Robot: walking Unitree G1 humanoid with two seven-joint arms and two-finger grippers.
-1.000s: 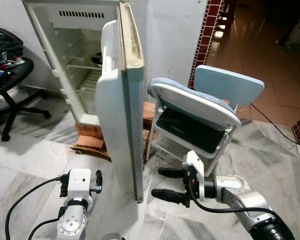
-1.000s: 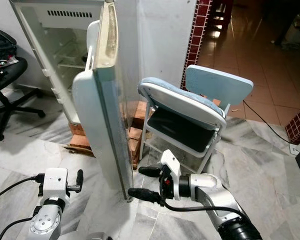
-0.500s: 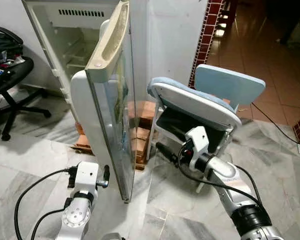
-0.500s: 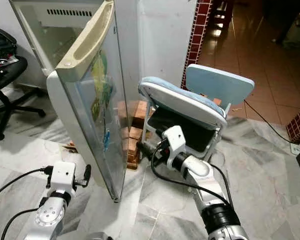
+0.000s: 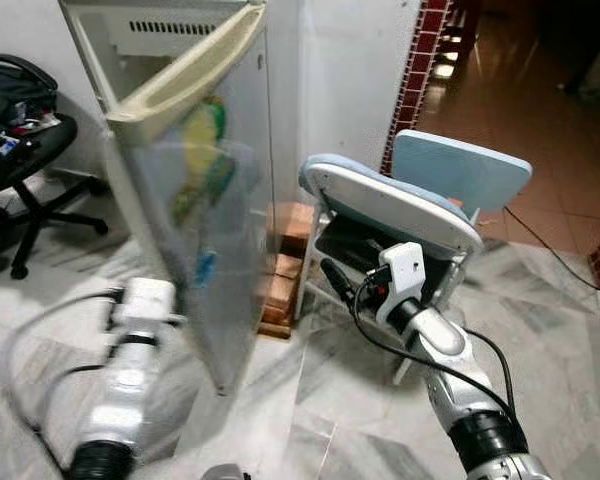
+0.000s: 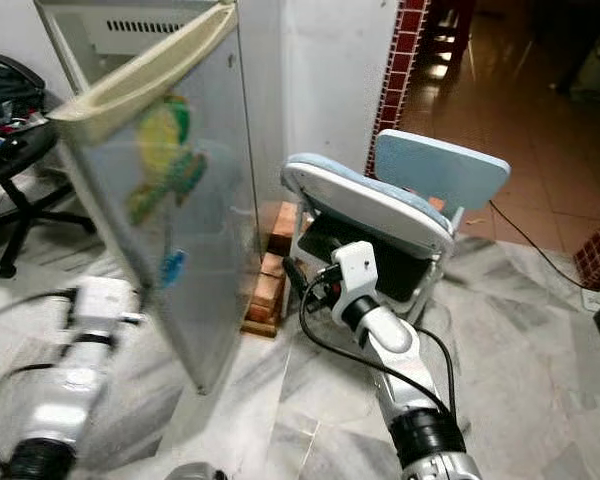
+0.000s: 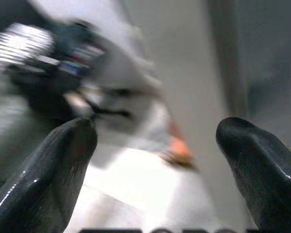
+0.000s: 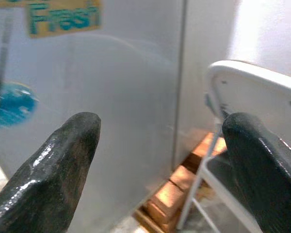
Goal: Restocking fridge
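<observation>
Since a second ago: the white fridge door [image 5: 215, 215] has swung from edge-on and wide open to well towards shut, its sticker-covered outer face now turned to the camera; the right arm has risen from low beside the door's bottom corner to in front of the chair seat.

Left eye view, fridge: the small white fridge cabinet [image 5: 100, 30] stands on orange bricks [image 5: 280, 285]. Its door hides most of the inside, so I cannot tell what it holds. No goods to stock are to be seen.

Left eye view, right gripper: the right gripper [image 5: 338, 282] hangs just beside the door's outer face, between the door and the pale blue folding chair [image 5: 400, 200]. It points at the door, likely to push it closed.

Right eye view, left gripper: the left gripper [image 6: 102, 298] is on the inner side of the door, near its lower part and blurred with motion. The black office chair [image 6: 10, 150] stands to the left of the fridge.

Left wrist view: the two black fingers [image 7: 63, 160] stand wide, nothing between them. What lies beyond is smeared, a pale surface and a dark shape I cannot name.

Right wrist view: the fingers [image 8: 58, 165] are spread wide and empty, aimed at the door face with its "Fresh" sticker [image 8: 63, 17] and a blue round sticker [image 8: 9, 104]; bricks and chair frame lie beside the door.

Stage: judged to be closing the door.
</observation>
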